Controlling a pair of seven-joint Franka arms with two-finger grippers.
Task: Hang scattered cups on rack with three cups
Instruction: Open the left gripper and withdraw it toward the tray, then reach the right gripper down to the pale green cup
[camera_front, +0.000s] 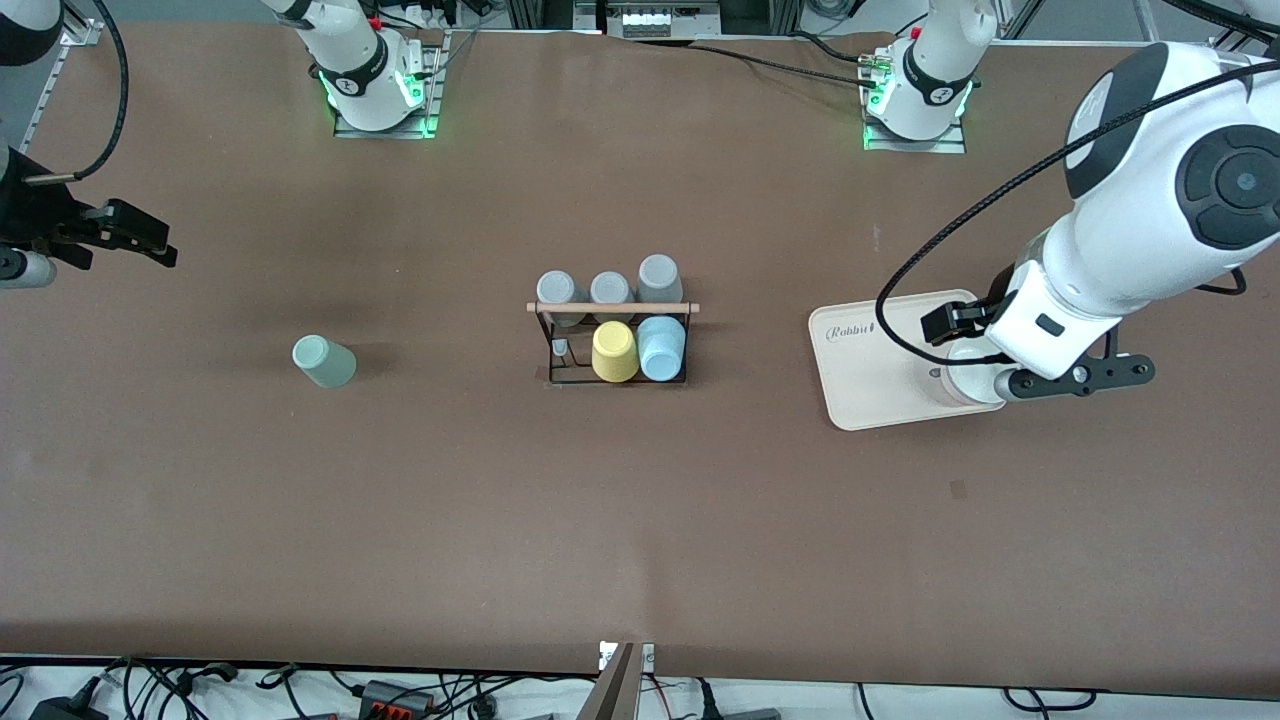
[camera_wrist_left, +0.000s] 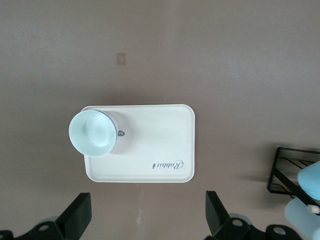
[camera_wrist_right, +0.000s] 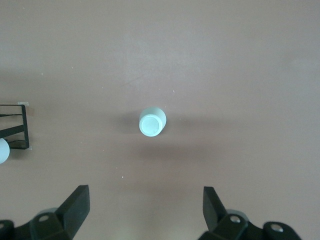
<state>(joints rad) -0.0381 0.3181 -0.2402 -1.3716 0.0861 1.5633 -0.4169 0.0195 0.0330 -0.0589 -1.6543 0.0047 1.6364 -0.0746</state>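
The black wire rack (camera_front: 548, 345) with a wooden rod stands at the table's middle. It holds three grey cups, a yellow cup (camera_front: 615, 351) and the light blue cup (camera_front: 661, 347). The sage green cup (camera_front: 323, 361) stands alone on the table toward the right arm's end, and also shows in the right wrist view (camera_wrist_right: 152, 122). My right gripper (camera_front: 140, 238) is open and empty, high above the table at that end; in its wrist view (camera_wrist_right: 146, 212) the green cup lies ahead of it. My left gripper (camera_front: 1080, 376) is open and empty above the beige tray; its wrist view (camera_wrist_left: 149, 215) shows the tray and the pale cup ahead of the fingers.
The beige tray (camera_front: 870, 345) lies toward the left arm's end with a pale cup (camera_wrist_left: 94, 132) standing mouth up on it. The rack's corner (camera_wrist_left: 295, 170) and the blue cup (camera_wrist_left: 307, 192) show at the edge of the left wrist view. Cables run along the table's near edge.
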